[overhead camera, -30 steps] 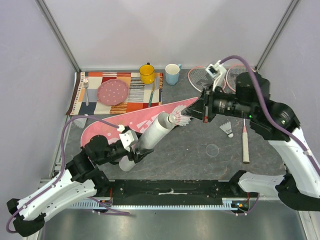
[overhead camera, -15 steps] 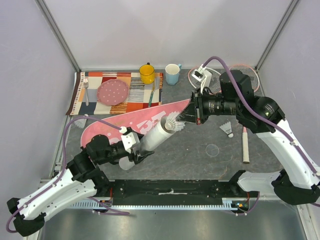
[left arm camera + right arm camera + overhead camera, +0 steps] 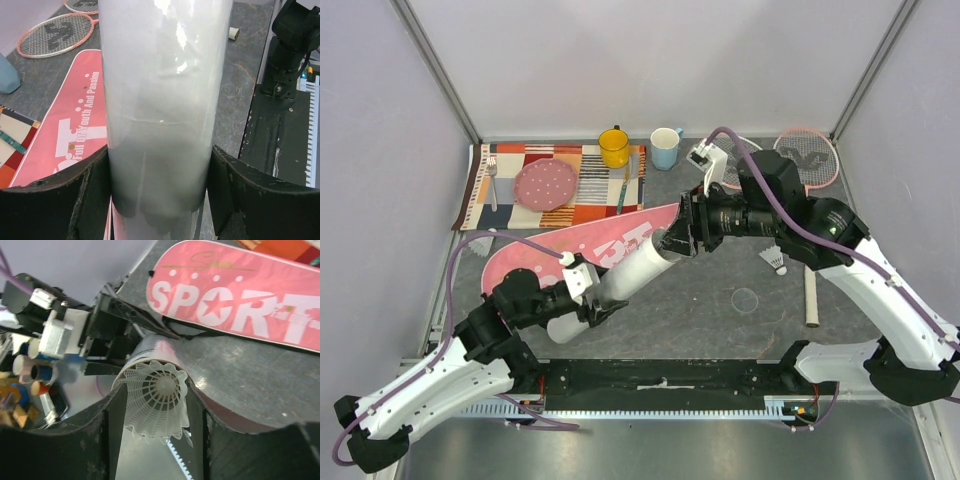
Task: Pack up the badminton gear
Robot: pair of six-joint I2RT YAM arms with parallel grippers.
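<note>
**Grey table (image 3: 720,320): first shuttle at the tube mouth, most gear unpacked**

Your left gripper (image 3: 160,200) is clamped around the long white tube (image 3: 620,280), which is tilted over the pink bag (image 3: 570,252). Your right gripper (image 3: 155,410) has just let go of a shuttlecock (image 3: 156,400) right at the tube's open end, cork first. I judge the task early. The second shuttlecock (image 3: 778,262) lies loose, both rackets (image 3: 807,158) are on the table at far right, and the bag lies flat with nothing visibly in it.

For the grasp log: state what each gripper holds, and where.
Left gripper: the tube, clamped across its body, toward its near end. Right gripper: nothing, just opened around a shuttlecock in the tube's mouth.
</note>
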